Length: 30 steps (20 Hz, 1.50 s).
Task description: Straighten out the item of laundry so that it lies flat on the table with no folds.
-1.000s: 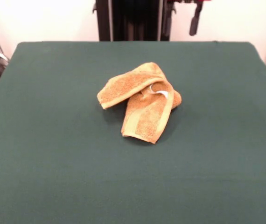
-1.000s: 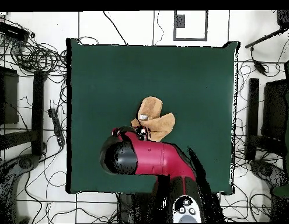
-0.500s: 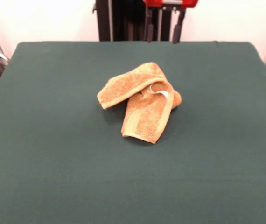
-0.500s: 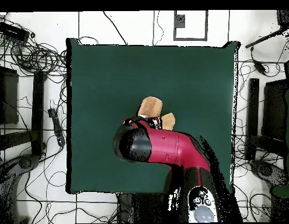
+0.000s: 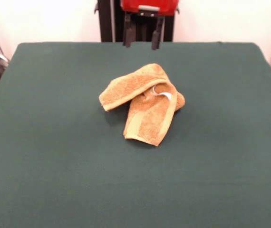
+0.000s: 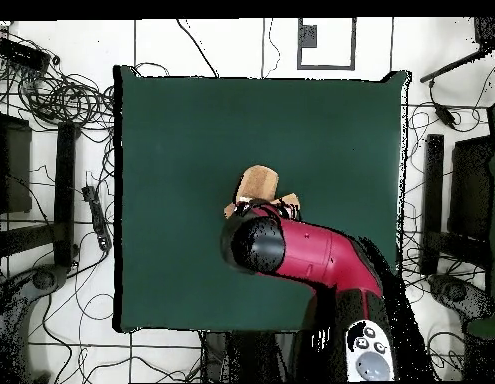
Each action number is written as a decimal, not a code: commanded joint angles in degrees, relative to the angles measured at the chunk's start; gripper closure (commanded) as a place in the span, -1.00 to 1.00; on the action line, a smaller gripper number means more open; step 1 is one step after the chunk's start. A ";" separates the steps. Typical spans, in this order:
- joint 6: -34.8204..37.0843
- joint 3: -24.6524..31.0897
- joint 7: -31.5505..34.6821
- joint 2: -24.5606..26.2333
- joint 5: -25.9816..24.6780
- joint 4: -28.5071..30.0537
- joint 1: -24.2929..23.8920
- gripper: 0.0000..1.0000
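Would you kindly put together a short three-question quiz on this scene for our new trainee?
1. True or false: the towel lies flat on the table with no folds.
2. Multiple choice: in the front view, the gripper is (A) clamped on the towel, (B) above the table's far edge, apart from the towel, with its two fingers spread, (C) resting on the table's near edge.
3. Fill in: the small white thing on top of the towel is a ____.

Key: 1 false, it is folded over itself in layers; 2 B; 3 tag.
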 commanded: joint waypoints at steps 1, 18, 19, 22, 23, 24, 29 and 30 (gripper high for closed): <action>-4.46 -2.93 20.83 2.05 6.04 5.36 1.37 -1.00; -18.87 1.74 25.57 5.97 13.40 14.48 0.23 -1.00; -19.17 1.69 26.04 5.80 13.88 14.28 1.10 -1.00; -17.70 0.92 26.63 6.21 15.70 12.94 3.51 -1.00; -17.68 0.89 26.81 6.58 16.25 12.54 4.01 -1.00; -18.14 1.61 26.79 7.19 16.60 12.29 3.95 -1.00; -18.90 3.01 26.22 9.43 17.80 11.72 3.93 -1.00; -19.27 3.14 26.48 9.76 18.15 12.07 4.02 -1.00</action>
